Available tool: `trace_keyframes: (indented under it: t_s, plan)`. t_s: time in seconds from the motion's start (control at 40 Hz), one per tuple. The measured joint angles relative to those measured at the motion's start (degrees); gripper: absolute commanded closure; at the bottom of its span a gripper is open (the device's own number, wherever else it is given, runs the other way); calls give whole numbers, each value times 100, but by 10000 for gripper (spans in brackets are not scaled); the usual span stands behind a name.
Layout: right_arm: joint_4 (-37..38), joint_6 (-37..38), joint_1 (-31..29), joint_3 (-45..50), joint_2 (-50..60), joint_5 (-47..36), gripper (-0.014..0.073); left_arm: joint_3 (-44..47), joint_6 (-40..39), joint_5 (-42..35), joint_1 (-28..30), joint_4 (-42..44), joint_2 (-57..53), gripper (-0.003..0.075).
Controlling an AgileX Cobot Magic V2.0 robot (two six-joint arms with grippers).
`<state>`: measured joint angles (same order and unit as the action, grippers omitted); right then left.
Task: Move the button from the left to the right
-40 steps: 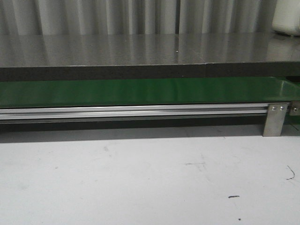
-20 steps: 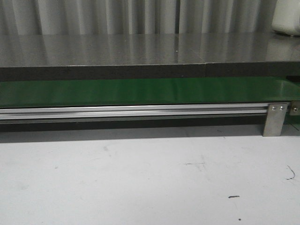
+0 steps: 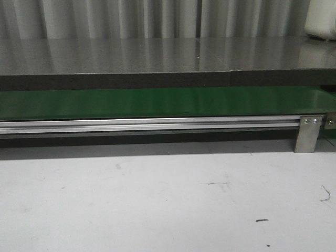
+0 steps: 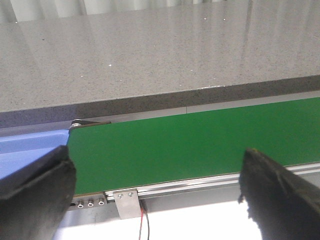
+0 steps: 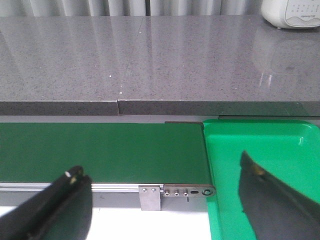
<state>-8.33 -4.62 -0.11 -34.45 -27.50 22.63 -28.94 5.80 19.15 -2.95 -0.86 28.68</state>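
The button does not show in any view. The green belt (image 3: 157, 102) runs across the front view with nothing on it; it also shows bare in the left wrist view (image 4: 190, 145) and the right wrist view (image 5: 100, 150). My left gripper (image 4: 157, 187) is open and empty, its black fingers (image 4: 37, 190) spread wide over the belt's left end. My right gripper (image 5: 165, 192) is open and empty, its fingers (image 5: 272, 200) spread over the belt's right end and a green tray (image 5: 260, 145). Neither gripper shows in the front view.
An aluminium rail (image 3: 147, 125) with a bracket (image 3: 308, 134) edges the belt. A grey counter (image 3: 157, 55) lies behind it, with a white appliance (image 5: 292, 12) at its far right. A blue tray (image 4: 30, 145) sits at the belt's left end. White table (image 3: 157, 199) in front.
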Motion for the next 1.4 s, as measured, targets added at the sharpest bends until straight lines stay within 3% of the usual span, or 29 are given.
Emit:
trace_keyframes:
  t_s: [0.4,0.9,1.15,1.4]
  plan:
    - [0,0,0,0,0,0,-69,-245,0,-60,84,-244,639,101]
    - [0,0,0,0,0,9,-69,-2252,-10,166,2336,33,3841,101]
    - [0,0,0,0,0,9,-69,-3225,9,322,2888,817,5302,101]
    - [0,0,0,0,0,9,-69,-4308,233,1291,3231,993,6664,101]
